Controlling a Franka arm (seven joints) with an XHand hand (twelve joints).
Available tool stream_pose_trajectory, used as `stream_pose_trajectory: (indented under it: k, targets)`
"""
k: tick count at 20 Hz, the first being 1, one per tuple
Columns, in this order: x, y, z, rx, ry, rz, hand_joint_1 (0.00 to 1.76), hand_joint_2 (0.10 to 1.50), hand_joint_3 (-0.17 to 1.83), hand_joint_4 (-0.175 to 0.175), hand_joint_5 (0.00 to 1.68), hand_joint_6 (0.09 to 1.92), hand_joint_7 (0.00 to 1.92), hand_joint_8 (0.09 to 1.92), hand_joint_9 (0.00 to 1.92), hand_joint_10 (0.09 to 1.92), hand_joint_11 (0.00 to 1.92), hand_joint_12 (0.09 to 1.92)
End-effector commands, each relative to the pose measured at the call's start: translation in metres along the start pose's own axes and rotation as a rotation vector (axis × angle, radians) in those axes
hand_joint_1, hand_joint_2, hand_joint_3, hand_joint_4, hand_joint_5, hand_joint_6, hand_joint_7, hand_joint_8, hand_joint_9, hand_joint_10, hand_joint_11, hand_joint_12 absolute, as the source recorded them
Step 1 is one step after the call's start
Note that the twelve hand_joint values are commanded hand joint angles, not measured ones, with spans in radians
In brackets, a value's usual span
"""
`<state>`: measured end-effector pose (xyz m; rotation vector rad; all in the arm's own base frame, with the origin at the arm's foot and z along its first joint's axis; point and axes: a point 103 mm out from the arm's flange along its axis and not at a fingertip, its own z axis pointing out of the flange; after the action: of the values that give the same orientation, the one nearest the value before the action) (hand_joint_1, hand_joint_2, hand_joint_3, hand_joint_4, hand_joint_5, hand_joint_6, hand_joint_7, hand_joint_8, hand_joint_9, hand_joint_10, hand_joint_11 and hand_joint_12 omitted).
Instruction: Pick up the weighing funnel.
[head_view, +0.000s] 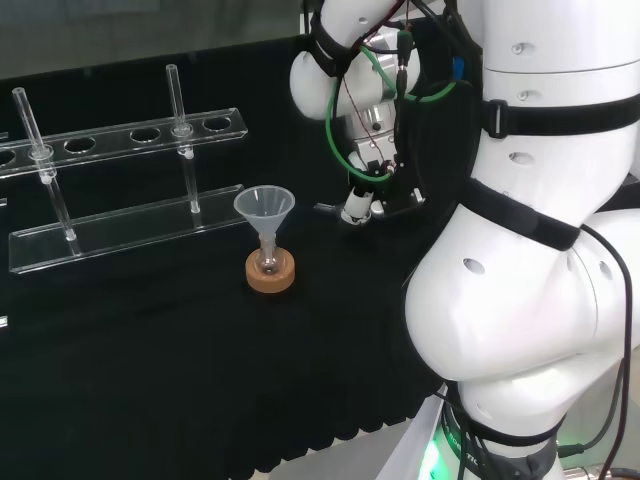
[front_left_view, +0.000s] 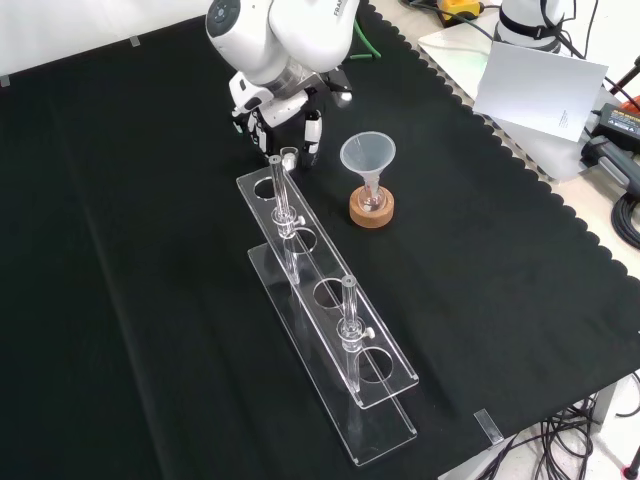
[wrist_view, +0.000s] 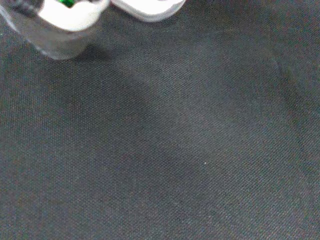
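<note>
Hand (front_left_view: 283, 120) low over cloth (front_left_view: 130, 260) by rack (front_left_view: 314, 266) far end; funnel (front_left_view: 368, 156) just right.

Blk cloth (front_left_view: 150, 300) w/ scalloped edge, cables (front_left_view: 565, 445) beyond.

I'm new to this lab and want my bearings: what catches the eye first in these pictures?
The arm's big white links dominate the head view's right. Left of them, a funnel stands in a small flask on a cork ring. In the front view a clear rack with two tubes runs toward the viewer, the hand just behind it.
</note>
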<state>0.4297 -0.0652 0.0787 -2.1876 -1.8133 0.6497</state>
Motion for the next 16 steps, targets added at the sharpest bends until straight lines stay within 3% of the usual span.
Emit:
stream_pose_trajectory:
  k: [1, 5, 16]
  targets:
    - [0.002, -0.005, 0.006, -0.028, 0.024, 0.021, 0.90, 0.63, 0.26, 0.175, 1.07, 0.38, 1.18, 0.21, 0.85, 0.31, 0.00, 1.32]
    - [0.002, -0.005, 0.011, -0.021, 0.051, 0.044, 0.90, 0.55, 0.45, 0.175, 1.07, 0.40, 1.21, 0.18, 0.87, 0.27, 0.00, 1.33]
    - [-0.001, -0.001, 0.019, -0.033, 0.113, 0.114, 0.92, 0.52, 0.52, 0.175, 1.12, 0.42, 1.27, 0.19, 0.92, 0.27, 0.00, 1.39]
